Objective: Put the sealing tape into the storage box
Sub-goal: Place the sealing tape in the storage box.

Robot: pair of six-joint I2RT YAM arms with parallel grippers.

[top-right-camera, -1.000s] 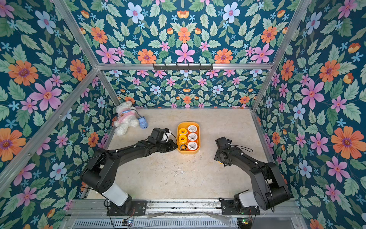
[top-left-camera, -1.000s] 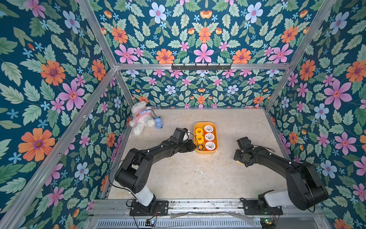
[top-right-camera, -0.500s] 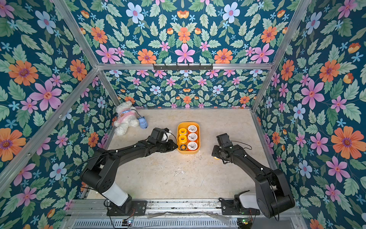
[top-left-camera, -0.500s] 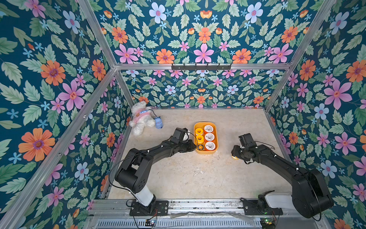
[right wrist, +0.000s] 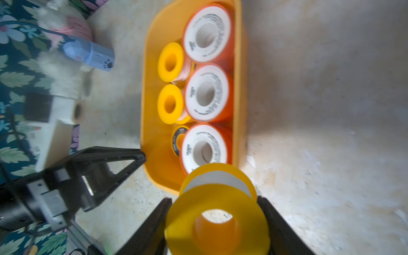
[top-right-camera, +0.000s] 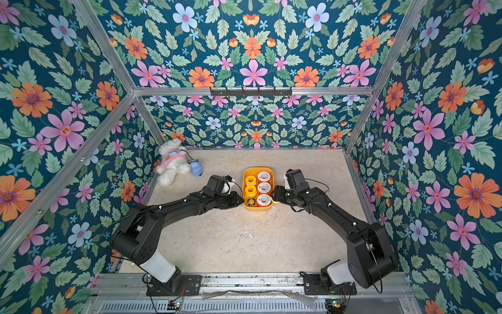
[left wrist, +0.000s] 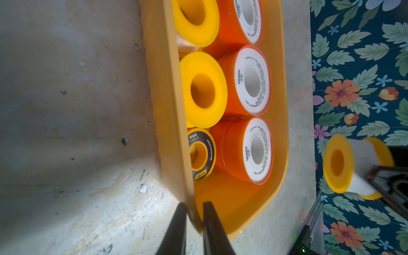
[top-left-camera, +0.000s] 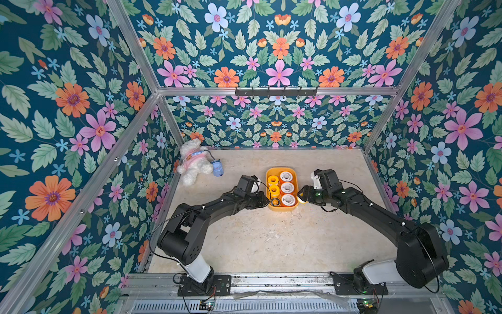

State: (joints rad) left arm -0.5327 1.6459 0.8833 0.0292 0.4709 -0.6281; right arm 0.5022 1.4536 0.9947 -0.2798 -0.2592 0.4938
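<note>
We see the storage box packed w/ six spools in two rows, so the only bare floor inside is a strip at its near end. The left gripper pinches the rim at the near-left corner, and the right gripper, jaws filled by a yellow spool, stands just beside the near-right corner. The table lies open in front of both arms & past the box's far end; the plush toy blocks only the far-left corner.

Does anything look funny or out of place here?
Only the white plush toy, lying flopped in the far corner. The spools in the storage box sit neatly in rows; nothing is spilled.
</note>
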